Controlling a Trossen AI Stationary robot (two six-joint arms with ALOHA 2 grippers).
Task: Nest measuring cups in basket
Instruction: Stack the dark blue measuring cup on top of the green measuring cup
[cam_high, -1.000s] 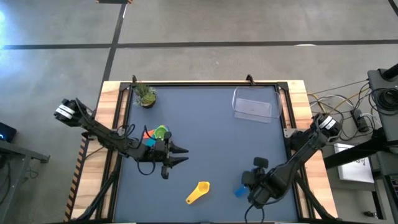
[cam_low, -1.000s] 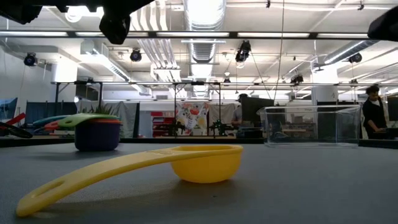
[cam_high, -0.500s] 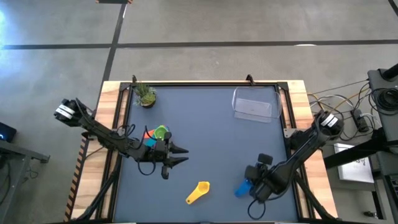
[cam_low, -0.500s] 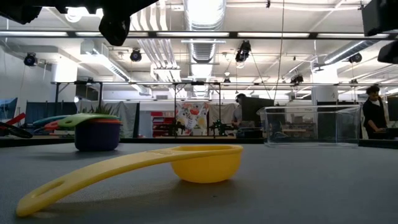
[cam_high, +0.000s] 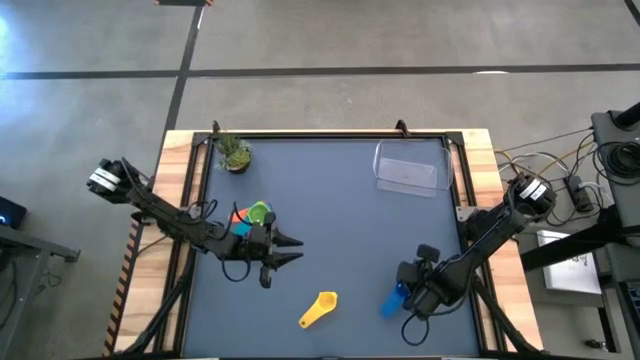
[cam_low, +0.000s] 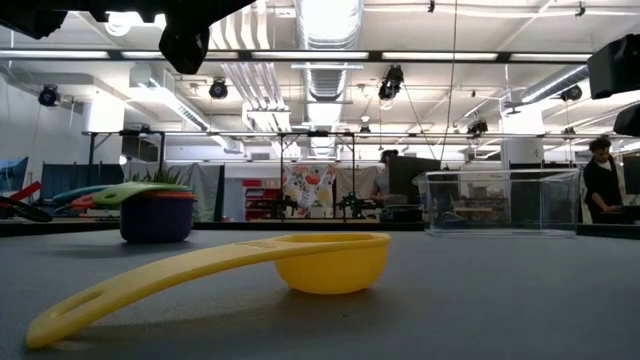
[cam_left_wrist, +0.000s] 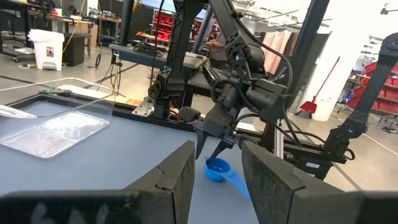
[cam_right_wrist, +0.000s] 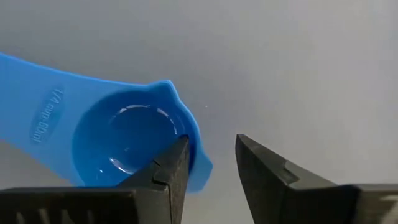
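Note:
The blue measuring cup (cam_high: 393, 299) lies on its base near the table's near right corner. My right gripper (cam_right_wrist: 208, 165) hangs open over it, pointing down. One finger stands inside the bowl's rim (cam_right_wrist: 189, 146) and the other outside it, and in the left wrist view one fingertip reaches into the cup (cam_left_wrist: 217, 168). The yellow cup (cam_high: 320, 308) rests on its bowl near the near edge. A stack of nested cups (cam_high: 252, 215) sits at mid-left. My left gripper (cam_high: 292, 250) waits open, level, just right of that stack. The clear basket (cam_high: 407, 170) stands far right.
A small green potted plant (cam_high: 235, 152) stands in the far left corner. A raised black metal frame (cam_high: 190, 180) borders the mat. Bare mat (cam_high: 340, 210) lies between the stack and the basket. People stand in the room beyond the table.
My right gripper has come down to the blue cup, which stays lying on the mat.

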